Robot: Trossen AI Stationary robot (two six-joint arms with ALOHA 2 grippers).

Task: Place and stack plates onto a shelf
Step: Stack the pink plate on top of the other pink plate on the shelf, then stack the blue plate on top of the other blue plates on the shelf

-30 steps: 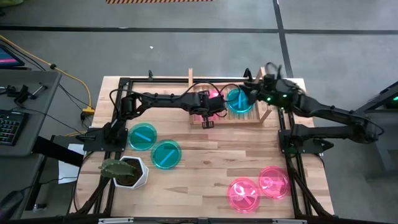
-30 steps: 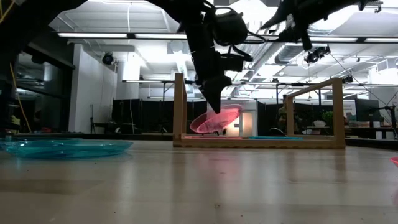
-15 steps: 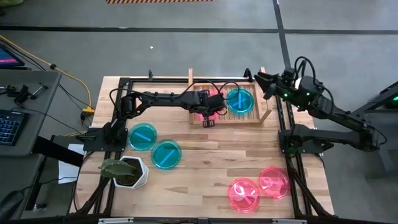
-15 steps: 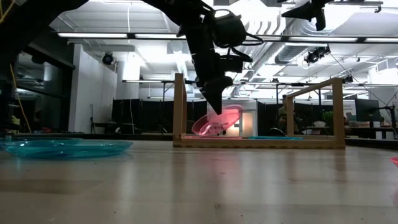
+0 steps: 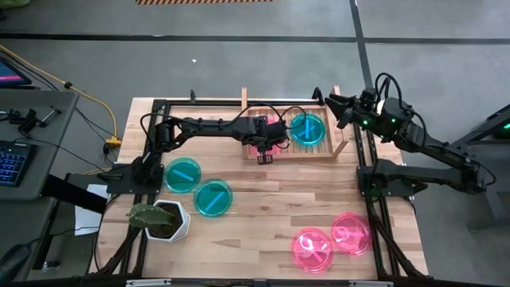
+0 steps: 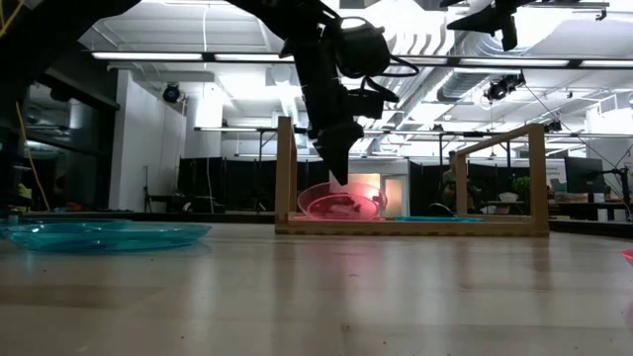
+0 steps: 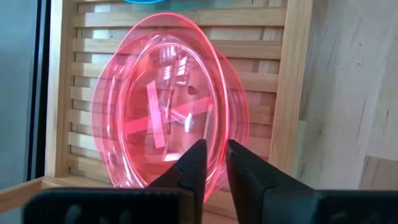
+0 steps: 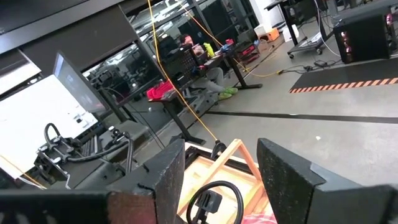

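We see the pink plate (image 7: 168,106) lying in the shelf (image 5: 335,149), just below the left gripper (image 6: 339,163), whose narrowly parted jaws hold nothing. The right gripper (image 5: 335,106) hangs wide, beside the shelf's end.

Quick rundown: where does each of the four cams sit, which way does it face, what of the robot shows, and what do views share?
High: overhead, straight down on the table; both arms, the left gripper over the shelf.
Low: tabletop height, level toward the room; the left arm drops in above the pink plate.
Left wrist: down past its own fingers, slightly parted, at that plate.
Right wrist: raised, out across the room; own open fingers.
Shared: high, low, left wrist all see shelf and pink plate.
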